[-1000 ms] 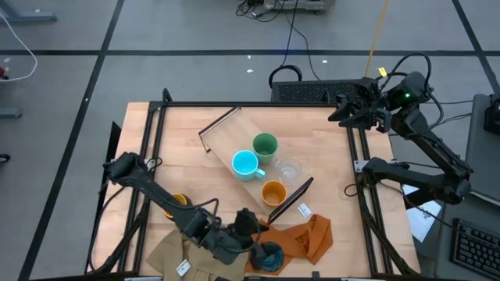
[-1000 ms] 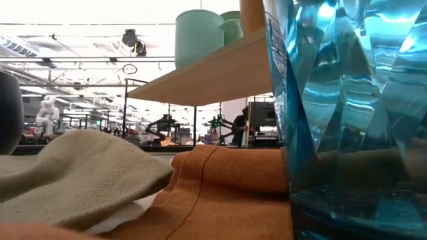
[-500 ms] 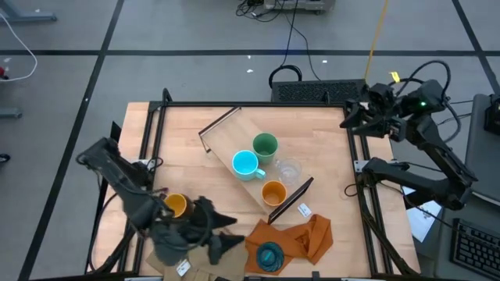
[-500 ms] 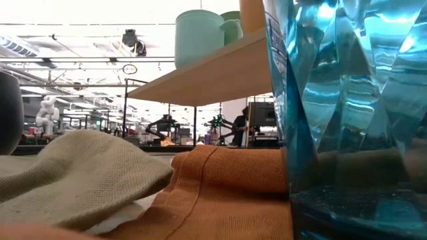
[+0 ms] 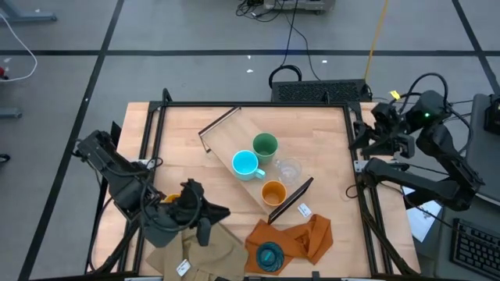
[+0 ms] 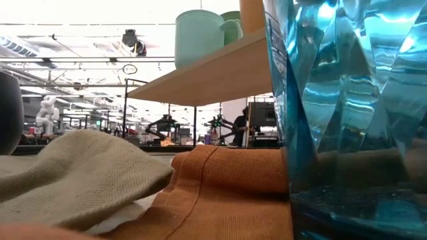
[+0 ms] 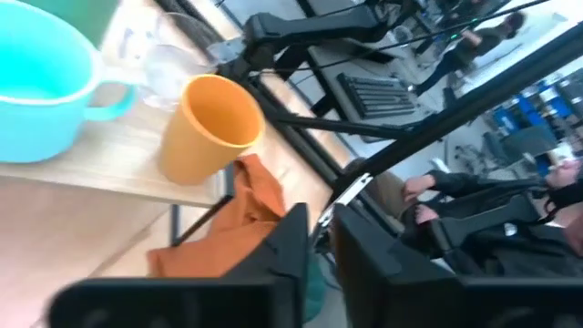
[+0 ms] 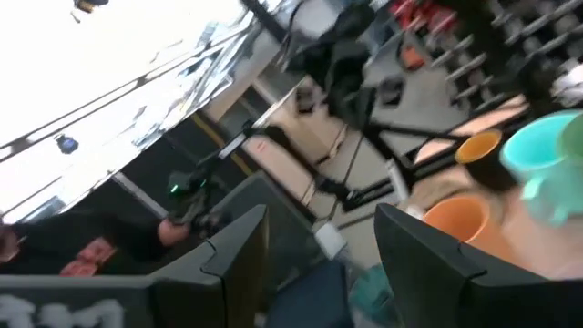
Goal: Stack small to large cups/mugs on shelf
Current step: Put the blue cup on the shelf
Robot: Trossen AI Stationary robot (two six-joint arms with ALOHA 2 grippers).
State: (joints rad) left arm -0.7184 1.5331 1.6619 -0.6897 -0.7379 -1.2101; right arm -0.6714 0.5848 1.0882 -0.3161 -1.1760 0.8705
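Left gripper (image 5: pixel 205 222) sits at about 7 o'clock on the table (image 5: pixel 187 148), over the tan cloth (image 5: pixel 199 254). In the left wrist view its fingers (image 7: pixel 290 239) stand nearly together with only a thin slit between them and nothing visibly pinched; from above I can't tell what, if anything, they touch. The arm hides the dark mug (image 5: pixel 166 201) in the high view, only a sliver of orange showing; the low view catches its dark side (image 6: pixel 8 110) cut off at the frame edge.

Shelf (image 5: pixel 226 140) runs diagonally through the table centre. On it: blue mug (image 5: pixel 246 164), green cup (image 5: pixel 265 145) at its 1 o'clock, tumbler (image 5: pixel 288 169) barely readable against the wood, orange cup (image 5: pixel 273 192) at the 5 o'clock end. The low view shows the shelf from below (image 6: pixel 213 77), with the orange cup cut off at the top.

Orange cloth (image 5: pixel 301 238) lies at 5 o'clock with the teal cup (image 5: pixel 270 255) on it. That cup fills the near right of the low view (image 6: pixel 347 113), blocking everything behind it.

Right gripper (image 5: pixel 375 133) hangs off the table's 3 o'clock edge, fingers (image 8: pixel 237 246) about half open, empty.
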